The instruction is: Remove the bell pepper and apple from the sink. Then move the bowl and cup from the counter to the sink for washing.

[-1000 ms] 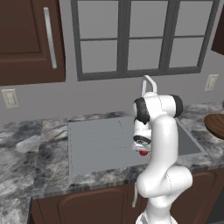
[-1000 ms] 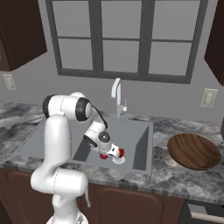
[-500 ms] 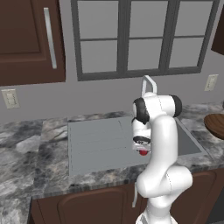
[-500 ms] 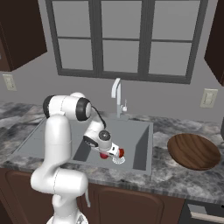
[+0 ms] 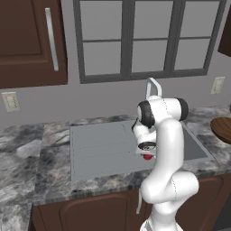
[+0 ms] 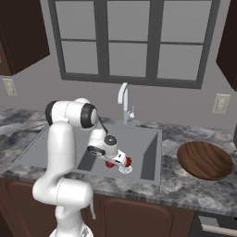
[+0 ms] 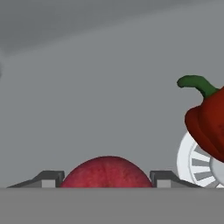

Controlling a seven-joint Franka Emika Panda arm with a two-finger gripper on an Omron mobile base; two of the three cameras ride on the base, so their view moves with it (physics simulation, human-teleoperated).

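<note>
Down in the grey sink [image 6: 149, 147], my gripper [image 7: 107, 178] is shut on the apple [image 7: 107, 171], a pinkish-red round fruit held between the two fingertips [image 7: 52, 177]. From the right base view, the apple [image 6: 109, 164] sits under the hand [image 6: 105, 150]. The bright red bell pepper [image 7: 210, 122] leans over the round white drain [image 7: 194, 162] just to the right, apart from the fingers. The dark-brown wooden bowl [image 6: 205, 159] rests on the marbled counter [image 6: 185, 185] right of the sink. The cup is out of view.
A curved chrome faucet [image 6: 123, 99] stands behind the basin. The ribbed drainboard [image 5: 97, 146] lies left of the arm. Sink walls close in around the hand. Wooden cabinets hang above at both sides, with a window behind.
The fingers have closed in onto the apple. The wrist and hand have tilted and shifted, and the bell pepper stays where it was.
</note>
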